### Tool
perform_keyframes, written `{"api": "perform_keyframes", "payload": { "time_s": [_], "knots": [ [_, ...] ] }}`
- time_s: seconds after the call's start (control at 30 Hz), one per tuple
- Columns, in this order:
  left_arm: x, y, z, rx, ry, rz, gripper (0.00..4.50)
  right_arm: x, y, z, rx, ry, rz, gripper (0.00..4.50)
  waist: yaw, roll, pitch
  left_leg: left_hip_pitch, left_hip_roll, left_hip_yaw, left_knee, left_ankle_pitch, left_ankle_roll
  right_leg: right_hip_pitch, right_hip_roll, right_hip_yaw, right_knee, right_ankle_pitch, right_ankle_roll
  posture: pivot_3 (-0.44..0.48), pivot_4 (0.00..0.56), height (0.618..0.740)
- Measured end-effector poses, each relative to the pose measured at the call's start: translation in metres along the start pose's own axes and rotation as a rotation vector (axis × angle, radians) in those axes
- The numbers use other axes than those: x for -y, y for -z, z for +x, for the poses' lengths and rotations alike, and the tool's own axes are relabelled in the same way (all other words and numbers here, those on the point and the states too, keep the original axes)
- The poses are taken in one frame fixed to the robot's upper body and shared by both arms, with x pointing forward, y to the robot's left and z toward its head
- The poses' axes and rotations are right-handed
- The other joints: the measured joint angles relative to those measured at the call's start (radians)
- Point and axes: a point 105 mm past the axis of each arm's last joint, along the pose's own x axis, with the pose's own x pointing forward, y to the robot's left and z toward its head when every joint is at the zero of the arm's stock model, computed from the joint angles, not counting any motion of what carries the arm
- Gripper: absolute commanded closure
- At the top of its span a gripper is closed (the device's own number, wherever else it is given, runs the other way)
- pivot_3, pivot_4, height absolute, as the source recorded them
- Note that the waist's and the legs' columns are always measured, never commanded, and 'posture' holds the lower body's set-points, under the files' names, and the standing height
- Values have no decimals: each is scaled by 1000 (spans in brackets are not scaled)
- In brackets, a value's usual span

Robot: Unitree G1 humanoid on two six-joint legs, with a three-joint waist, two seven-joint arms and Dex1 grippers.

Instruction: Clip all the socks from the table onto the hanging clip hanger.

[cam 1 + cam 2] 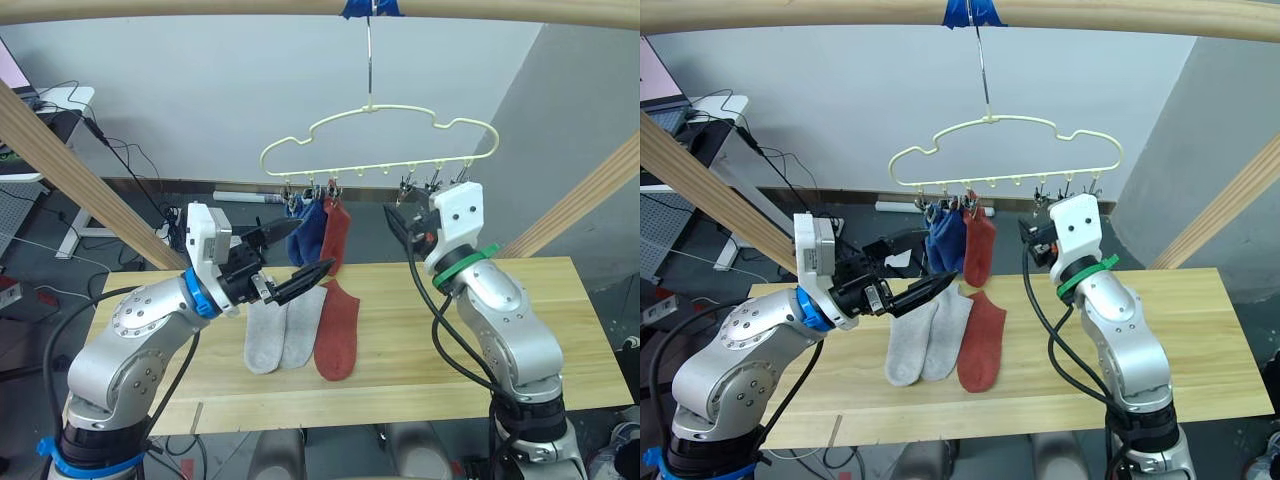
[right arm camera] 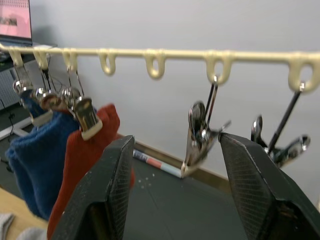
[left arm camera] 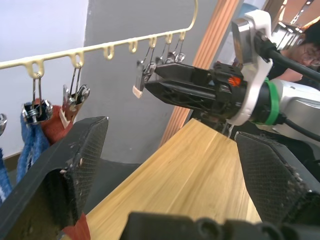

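Now, claw by claw and outward:

Left gripper (image 1: 290, 258): fingers spread apart, holding nothing; it hovers well above the table, in front of the hung socks and about level with them.

Right gripper (image 2: 172, 190): fingers apart and empty, raised to the hanger's bar, with a free metal clip (image 2: 200, 137) hanging between them in the right wrist view.

Clip hanger (image 1: 380, 140): pale yellow, hooked on the pole overhead by its long hook; its row of clips hangs over the far side of the table.

Hung socks: blue socks (image 1: 308, 228) and one rust red sock (image 1: 336, 235) are pinned at the left end of the bar, bunched close together. Whether one or two blue socks hang there I cannot tell for sure; it looks like two.

Free clips: several at the right end of the bar, all bare.

Socks on the table (image 1: 560, 300): two light grey socks (image 1: 282, 335) lie side by side and touching, with the second red sock (image 1: 338, 330) just beside them on the right.

Progress: by my reading about half done, three up and three left.

Likely step: fetching the next sock from the table, while the right gripper readies a free clip.
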Motion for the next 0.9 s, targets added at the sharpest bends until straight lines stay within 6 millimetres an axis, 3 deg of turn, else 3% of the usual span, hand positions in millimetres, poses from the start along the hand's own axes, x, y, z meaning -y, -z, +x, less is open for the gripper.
{"api": "perform_keyframes", "payload": {
  "time_s": [0.9],
  "knots": [
    [2, -3, 0, 10, 0, 0, 0, -6, -7, 13, 45, 4, 92, 1690, 0, 0, 0, 0, 0, 0, 0, 0, 0, 0, 0, 0, 1, 0, 0, -87, 284, 740]
  ]
}}
